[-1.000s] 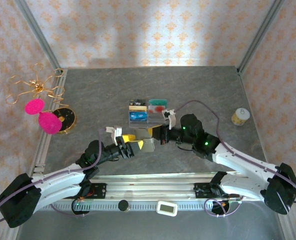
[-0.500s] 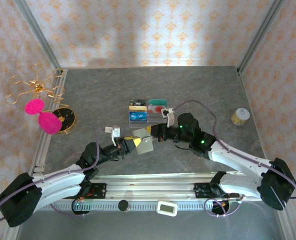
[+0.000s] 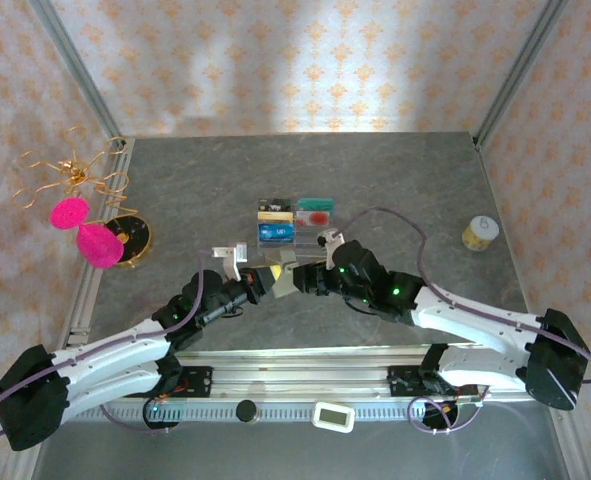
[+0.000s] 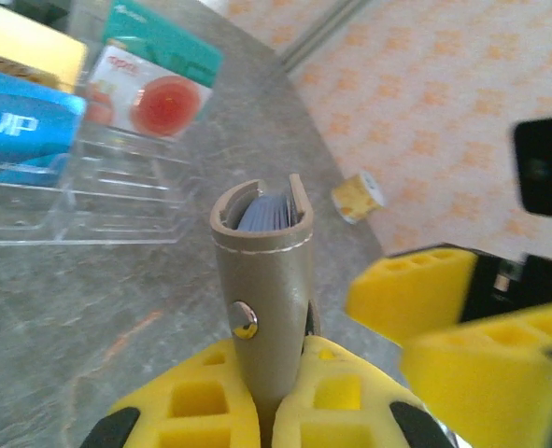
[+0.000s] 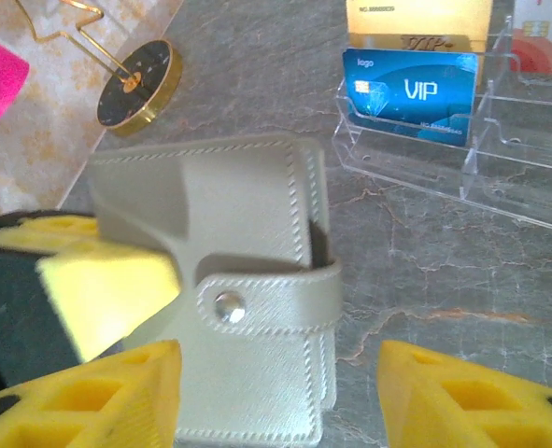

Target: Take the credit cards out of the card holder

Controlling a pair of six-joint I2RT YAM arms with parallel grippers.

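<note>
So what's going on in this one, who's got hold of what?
The left end effector is clamped on an olive-grey folding card holder, holding it upright. The right end effector sits close by it with its yellow pads apart, gripping nothing. The holder's snap tab is fastened, so it is closed right now. Behind it, a clear acrylic tray holds a bright blue VIP card and a pale card with a red blotch.
</note>
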